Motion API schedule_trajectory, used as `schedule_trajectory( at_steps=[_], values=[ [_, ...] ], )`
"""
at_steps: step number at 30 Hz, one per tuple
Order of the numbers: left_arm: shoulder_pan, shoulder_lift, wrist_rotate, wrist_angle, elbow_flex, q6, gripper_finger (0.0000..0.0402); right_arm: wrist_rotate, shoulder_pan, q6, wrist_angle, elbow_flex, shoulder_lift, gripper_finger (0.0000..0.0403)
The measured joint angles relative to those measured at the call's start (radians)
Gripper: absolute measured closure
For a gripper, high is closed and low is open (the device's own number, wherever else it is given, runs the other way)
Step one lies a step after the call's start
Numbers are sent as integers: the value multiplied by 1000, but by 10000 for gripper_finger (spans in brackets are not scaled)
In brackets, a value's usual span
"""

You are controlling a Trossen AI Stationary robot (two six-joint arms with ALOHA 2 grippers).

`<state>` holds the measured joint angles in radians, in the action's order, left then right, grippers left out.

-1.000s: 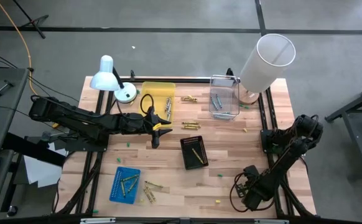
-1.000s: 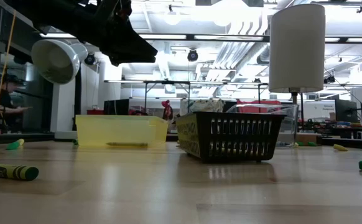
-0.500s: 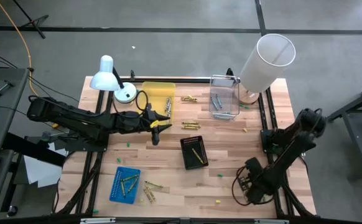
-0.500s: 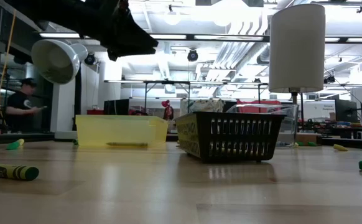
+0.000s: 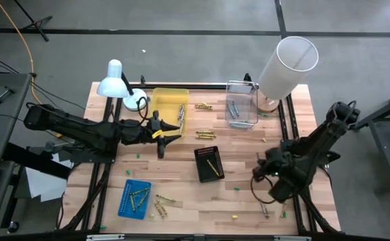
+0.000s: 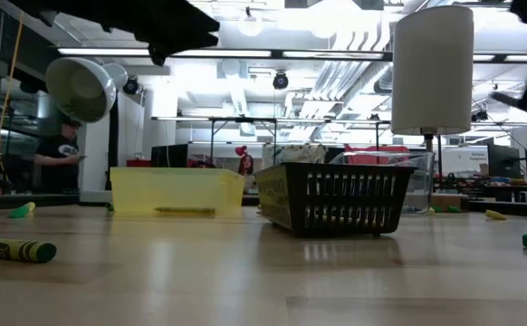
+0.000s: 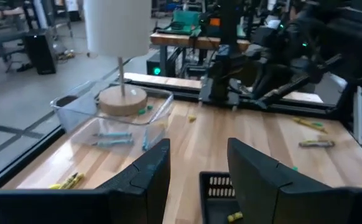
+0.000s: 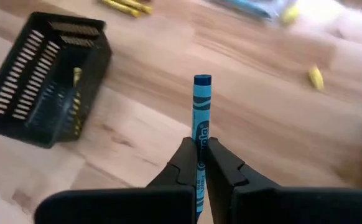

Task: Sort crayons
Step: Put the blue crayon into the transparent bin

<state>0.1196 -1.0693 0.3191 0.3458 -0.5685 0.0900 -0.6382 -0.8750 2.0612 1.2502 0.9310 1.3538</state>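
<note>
Right gripper [image 8: 201, 163]: fingers clamped on a blue crayon [image 8: 201, 106]; carry level to its tray. Left gripper [image 7: 196, 177]: fingers parted, empty.

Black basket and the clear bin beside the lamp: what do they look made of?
Black basket: looks like matte moulded plastic, with slotted walls. Clear bin: seemingly glossy transparent plastic; the crayons inside show through its walls.
</note>
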Motion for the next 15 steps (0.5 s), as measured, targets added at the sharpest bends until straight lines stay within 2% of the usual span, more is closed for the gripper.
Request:
schedule_trajectory(
  at_steps=[6,12,15],
  values=[
    [47,4,0,54,1,-42,257,-51,146,-373,-269,0,69,403],
    [86,4,-1,88,0,-74,257,9,334,-973,-684,0,129,403],
    [102,4,0,103,0,-101,257,-18,416,-1226,-844,0,125,403]
  ],
)
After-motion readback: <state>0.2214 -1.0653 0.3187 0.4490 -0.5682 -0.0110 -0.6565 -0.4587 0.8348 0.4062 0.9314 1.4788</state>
